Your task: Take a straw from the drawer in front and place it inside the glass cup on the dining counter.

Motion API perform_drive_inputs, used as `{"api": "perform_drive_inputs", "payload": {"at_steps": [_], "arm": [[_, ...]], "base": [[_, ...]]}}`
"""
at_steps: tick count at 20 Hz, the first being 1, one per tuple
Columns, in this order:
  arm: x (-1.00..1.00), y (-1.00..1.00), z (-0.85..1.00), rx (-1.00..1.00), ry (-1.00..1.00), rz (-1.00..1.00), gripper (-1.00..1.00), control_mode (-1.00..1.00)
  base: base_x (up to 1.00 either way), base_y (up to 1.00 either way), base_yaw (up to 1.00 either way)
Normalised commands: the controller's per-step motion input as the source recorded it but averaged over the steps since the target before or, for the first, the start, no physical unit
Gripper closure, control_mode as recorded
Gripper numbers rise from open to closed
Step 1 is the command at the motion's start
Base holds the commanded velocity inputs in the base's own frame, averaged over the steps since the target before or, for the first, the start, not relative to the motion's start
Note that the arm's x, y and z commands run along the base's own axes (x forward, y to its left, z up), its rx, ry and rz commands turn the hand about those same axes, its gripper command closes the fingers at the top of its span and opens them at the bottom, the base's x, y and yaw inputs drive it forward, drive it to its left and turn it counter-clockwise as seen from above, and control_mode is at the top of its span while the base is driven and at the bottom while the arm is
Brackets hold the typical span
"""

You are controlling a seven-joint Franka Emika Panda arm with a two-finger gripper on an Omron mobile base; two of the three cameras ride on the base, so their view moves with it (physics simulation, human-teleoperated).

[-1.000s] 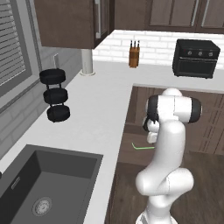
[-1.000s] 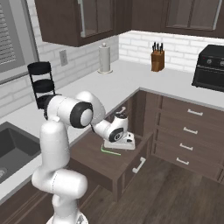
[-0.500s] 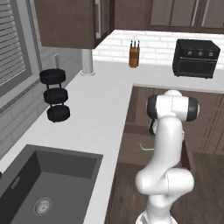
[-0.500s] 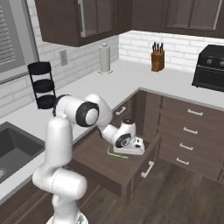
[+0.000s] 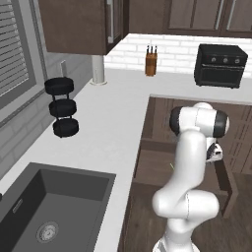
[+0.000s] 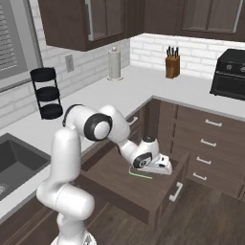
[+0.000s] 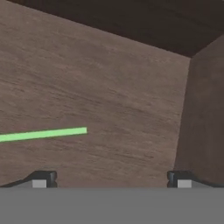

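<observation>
While spread wide, gripper over drawer floor, straw beside, nothing readable

Light is even and soft across the rendered kitchen, with no glare and no clear single source. The pale grey stone surface reads bright, while the dark-brown wooden drawer holds a dim interior with faint shading under the white arm. The hand view is coarse and slightly blurred; the thin light-green straw has soft edges, perhaps from upscaling.
</observation>
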Motion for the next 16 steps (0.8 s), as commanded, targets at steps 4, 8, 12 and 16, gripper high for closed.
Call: {"api": "perform_drive_inputs", "payload": {"at_steps": [4,8,12,16], "arm": [[-0.03,0.83,0.18,0.0,0.0,0.07,-1.0,-1.0],[0.01,0.92,0.23,0.0,0.0,0.15,-1.0,-1.0],[0.24,0.59,0.13,0.0,0.0,0.18,-1.0,-1.0],[0.25,0.24,0.01,0.0,0.01,0.2,-1.0,-1.0]], "base": [[0.0,0.0,0.0],[0.0,0.0,0.0],[0.0,0.0,0.0],[0.0,0.0,0.0]]}}
